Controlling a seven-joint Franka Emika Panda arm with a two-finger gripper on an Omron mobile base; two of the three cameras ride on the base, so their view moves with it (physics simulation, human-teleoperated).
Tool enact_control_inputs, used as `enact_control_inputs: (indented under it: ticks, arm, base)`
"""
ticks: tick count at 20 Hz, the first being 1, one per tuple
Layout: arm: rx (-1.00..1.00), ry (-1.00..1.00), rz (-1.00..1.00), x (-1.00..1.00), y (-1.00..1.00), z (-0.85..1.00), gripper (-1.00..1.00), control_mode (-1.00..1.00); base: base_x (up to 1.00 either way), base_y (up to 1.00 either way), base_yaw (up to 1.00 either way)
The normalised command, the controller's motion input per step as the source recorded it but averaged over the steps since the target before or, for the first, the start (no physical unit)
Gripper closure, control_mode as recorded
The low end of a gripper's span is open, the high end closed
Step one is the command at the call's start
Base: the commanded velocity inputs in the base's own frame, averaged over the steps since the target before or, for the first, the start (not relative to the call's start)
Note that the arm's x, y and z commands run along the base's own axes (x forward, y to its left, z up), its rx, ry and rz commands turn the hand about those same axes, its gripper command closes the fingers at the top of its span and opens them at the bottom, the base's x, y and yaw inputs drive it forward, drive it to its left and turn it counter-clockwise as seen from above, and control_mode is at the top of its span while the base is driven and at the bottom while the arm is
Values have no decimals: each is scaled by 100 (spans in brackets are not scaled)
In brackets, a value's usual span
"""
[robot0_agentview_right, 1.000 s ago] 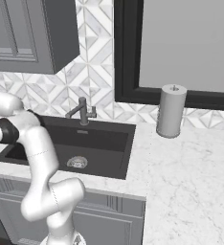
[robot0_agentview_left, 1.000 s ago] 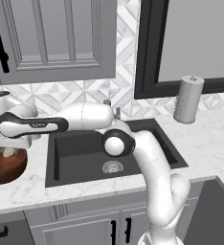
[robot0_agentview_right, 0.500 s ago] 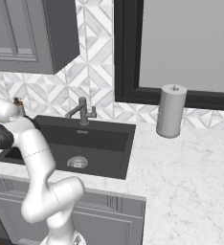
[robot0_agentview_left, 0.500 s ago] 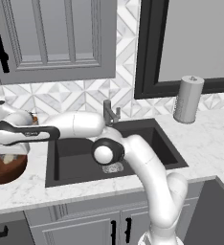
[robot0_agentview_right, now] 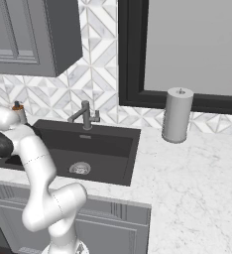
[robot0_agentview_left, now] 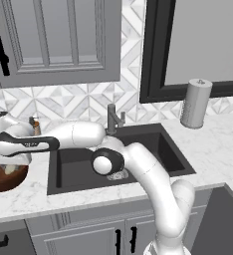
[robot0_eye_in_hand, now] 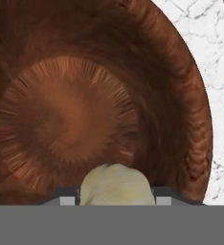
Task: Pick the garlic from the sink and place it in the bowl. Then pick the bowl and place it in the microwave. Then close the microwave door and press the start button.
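Note:
The reddish-brown wooden bowl [robot0_agentview_left: 3, 178] stands on the counter left of the sink [robot0_agentview_left: 156, 149]. My arm reaches left across the basin, and the gripper [robot0_agentview_left: 10, 159] hangs just over the bowl's mouth. In the hand view the gripper [robot0_eye_in_hand: 115, 198] is shut on the cream-white garlic [robot0_eye_in_hand: 115, 183], held above the bowl's ribbed inner floor [robot0_eye_in_hand: 66, 124]. The dark sink [robot0_agentview_right: 110, 143] with its metal drain [robot0_agentview_right: 80, 168] holds nothing else. The microwave and its door are out of view.
A grey faucet [robot0_agentview_left: 113, 119] stands behind the basin, and a small bottle [robot0_agentview_left: 35, 124] stands near the wall by the bowl. A paper towel roll [robot0_agentview_left: 195, 103] stands on the right counter. Grey cabinets hang above the counter on the left.
The hand has sunk slightly toward the bowl with the garlic still in it. The elbow has swung left and down over the sink.

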Motion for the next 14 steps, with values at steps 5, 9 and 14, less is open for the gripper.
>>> enact_control_inputs:
  ticks: [5,9,14]
  arm:
    - [2,0,0,17,0,-33,100,-100]
    - [0,0,0,20,3,-25,-100,-100]
    - [0,0,0,1,0,-1,-100,-100]
  base:
    - [0,0,0]
    - [0,0,0]
    - [0,0,0]
